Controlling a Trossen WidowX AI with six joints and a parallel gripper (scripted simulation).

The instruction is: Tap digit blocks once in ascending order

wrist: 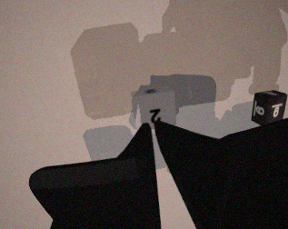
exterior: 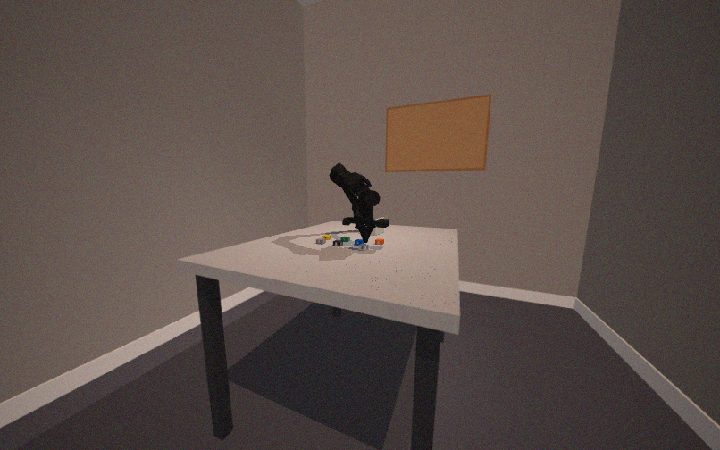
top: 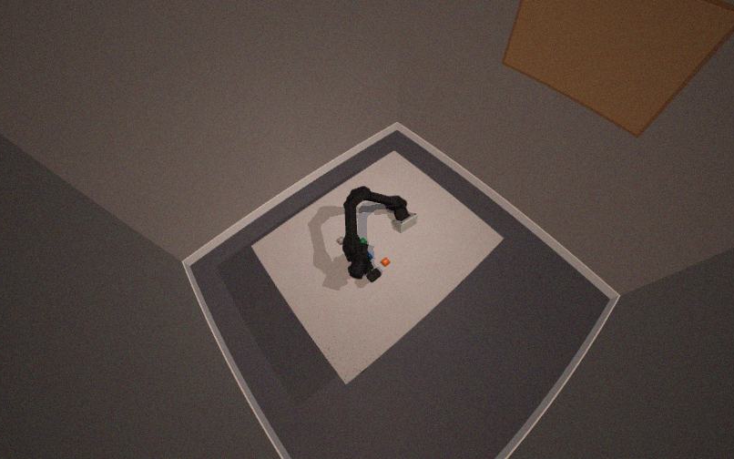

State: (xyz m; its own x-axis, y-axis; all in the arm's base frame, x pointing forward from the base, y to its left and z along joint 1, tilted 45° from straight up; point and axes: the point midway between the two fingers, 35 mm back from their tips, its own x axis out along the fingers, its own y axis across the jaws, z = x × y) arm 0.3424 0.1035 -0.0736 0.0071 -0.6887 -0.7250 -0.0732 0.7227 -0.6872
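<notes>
Reading colours: arm black (top: 350, 219) (exterior: 364, 210) | I see blocks orange (top: 385, 261) (exterior: 379, 241), blue (top: 370, 256) (exterior: 358, 242), green (top: 363, 240) (exterior: 345, 238), yellow (exterior: 327, 237) | table whitish (top: 409, 296) (exterior: 407, 279), dark-speckled | wallboard orange-tan (top: 626, 62) (exterior: 437, 134)
</notes>
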